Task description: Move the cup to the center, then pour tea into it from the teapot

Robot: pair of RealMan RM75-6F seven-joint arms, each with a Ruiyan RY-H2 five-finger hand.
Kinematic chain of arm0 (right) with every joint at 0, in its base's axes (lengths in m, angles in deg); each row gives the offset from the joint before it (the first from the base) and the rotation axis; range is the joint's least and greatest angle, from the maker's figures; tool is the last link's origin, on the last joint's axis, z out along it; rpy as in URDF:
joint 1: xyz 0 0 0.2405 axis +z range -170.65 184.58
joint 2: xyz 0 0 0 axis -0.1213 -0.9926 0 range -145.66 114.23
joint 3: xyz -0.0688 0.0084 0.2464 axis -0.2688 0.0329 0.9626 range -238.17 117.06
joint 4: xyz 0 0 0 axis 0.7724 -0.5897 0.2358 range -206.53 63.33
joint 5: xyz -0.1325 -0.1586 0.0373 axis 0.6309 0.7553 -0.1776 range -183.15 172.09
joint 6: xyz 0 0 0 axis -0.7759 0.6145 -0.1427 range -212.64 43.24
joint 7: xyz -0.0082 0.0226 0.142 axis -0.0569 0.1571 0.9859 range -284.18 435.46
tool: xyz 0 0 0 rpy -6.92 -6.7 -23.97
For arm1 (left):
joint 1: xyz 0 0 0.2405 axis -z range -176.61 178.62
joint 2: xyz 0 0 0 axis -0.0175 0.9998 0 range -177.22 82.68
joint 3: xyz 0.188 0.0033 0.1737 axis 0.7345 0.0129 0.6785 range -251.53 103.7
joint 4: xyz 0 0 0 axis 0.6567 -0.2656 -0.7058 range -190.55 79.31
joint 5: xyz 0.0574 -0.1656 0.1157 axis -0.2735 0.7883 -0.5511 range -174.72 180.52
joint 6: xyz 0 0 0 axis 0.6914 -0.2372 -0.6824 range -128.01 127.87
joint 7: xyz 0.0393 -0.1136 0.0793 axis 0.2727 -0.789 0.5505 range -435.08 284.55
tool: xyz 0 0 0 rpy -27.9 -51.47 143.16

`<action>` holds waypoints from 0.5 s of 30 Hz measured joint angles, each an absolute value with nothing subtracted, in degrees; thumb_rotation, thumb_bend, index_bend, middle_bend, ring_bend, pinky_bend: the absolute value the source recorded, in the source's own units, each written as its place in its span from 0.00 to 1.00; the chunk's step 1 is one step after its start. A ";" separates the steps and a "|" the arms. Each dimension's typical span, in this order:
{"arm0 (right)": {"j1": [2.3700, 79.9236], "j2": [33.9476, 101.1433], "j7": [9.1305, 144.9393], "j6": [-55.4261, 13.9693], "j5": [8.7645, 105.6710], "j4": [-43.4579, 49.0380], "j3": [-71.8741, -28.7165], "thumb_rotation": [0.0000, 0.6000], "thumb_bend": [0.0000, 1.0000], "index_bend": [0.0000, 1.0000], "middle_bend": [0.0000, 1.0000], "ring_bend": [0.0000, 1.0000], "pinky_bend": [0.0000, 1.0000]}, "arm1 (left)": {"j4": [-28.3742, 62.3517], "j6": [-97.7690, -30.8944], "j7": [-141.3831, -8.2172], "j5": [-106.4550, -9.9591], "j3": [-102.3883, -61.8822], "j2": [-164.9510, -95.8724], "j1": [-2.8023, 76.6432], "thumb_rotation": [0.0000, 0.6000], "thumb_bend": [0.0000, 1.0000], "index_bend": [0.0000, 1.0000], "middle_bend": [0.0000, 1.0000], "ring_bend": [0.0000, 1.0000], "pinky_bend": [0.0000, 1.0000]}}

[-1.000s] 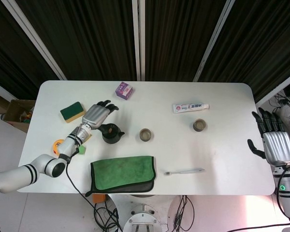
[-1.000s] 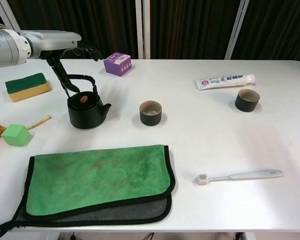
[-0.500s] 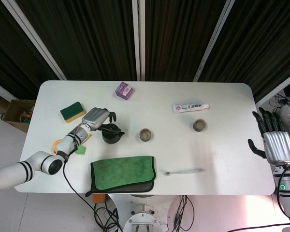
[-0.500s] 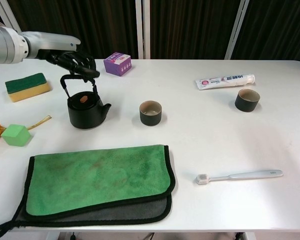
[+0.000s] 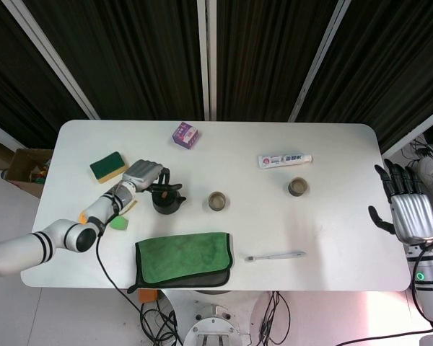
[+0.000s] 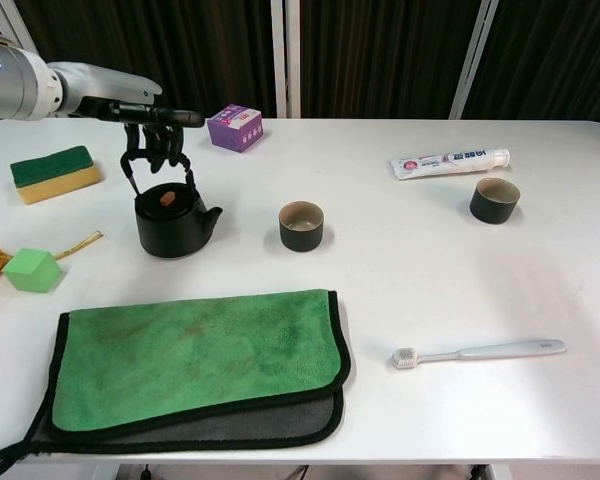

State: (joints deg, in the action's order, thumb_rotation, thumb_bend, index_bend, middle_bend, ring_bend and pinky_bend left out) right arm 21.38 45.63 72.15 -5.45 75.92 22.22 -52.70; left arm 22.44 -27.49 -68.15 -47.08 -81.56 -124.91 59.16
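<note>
**Inspector A:** Left hand (image 6: 152,135) has its fingers curled around the handle of the teapot (image 6: 170,220), which stands on the table (image 6: 400,270). Right hand (image 5: 406,209) hangs off the right edge, fingers apart, holding nothing.

**Inspector B:** Containers?

**Inspector A:** Centre cup (image 6: 301,225) upright, just right of the spout; contents cannot be told. A second cup (image 6: 494,200) stands far right, below the toothpaste (image 6: 449,161).

**Inspector B:** Surroundings?

**Inspector A:** Bare tabletop between the two cups. Green cloth (image 6: 200,365) at the front edge, toothbrush (image 6: 478,351) to its right, sponge (image 6: 53,173) and green cube (image 6: 32,270) left, purple box (image 6: 234,128) behind.

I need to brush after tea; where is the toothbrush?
In both views the toothbrush lies near the table's front edge, right of the green towel.
</note>
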 measured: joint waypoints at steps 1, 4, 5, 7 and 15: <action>21.41 45.66 72.15 -5.52 75.92 22.17 -52.69 1.00 0.32 0.00 0.00 0.00 0.00 | 22.58 -27.68 -67.55 -46.04 -81.19 -124.86 59.58 0.01 0.05 0.46 0.51 0.40 0.43; 21.42 45.71 72.28 -5.59 75.95 22.00 -52.66 1.00 0.32 0.00 0.00 0.00 0.00 | 23.25 -28.31 -65.65 -42.47 -79.89 -124.59 60.94 0.02 0.05 0.47 0.52 0.41 0.43; 21.40 45.73 72.40 -5.60 75.92 21.89 -52.63 1.00 0.32 0.00 0.00 0.00 0.00 | 23.61 -28.61 -64.98 -41.00 -79.36 -124.47 61.47 0.02 0.05 0.47 0.52 0.41 0.43; 21.39 45.78 72.59 -5.68 75.81 21.69 -52.59 1.00 0.32 0.00 0.00 0.00 0.00 | 24.28 -29.20 -63.96 -38.74 -78.54 -124.29 62.27 0.02 0.05 0.47 0.52 0.41 0.43; 21.40 46.14 73.37 -6.17 75.66 20.73 -52.57 1.00 0.32 0.00 0.00 0.00 0.00 | 27.73 -32.14 -61.24 -32.77 -76.23 -123.90 65.12 0.05 0.05 0.48 0.53 0.41 0.43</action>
State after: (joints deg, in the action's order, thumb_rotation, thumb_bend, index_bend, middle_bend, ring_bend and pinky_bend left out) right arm 21.40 46.14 73.37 -6.17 75.66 20.73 -52.57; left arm 27.73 -32.14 -61.24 -32.77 -76.23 -123.90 65.12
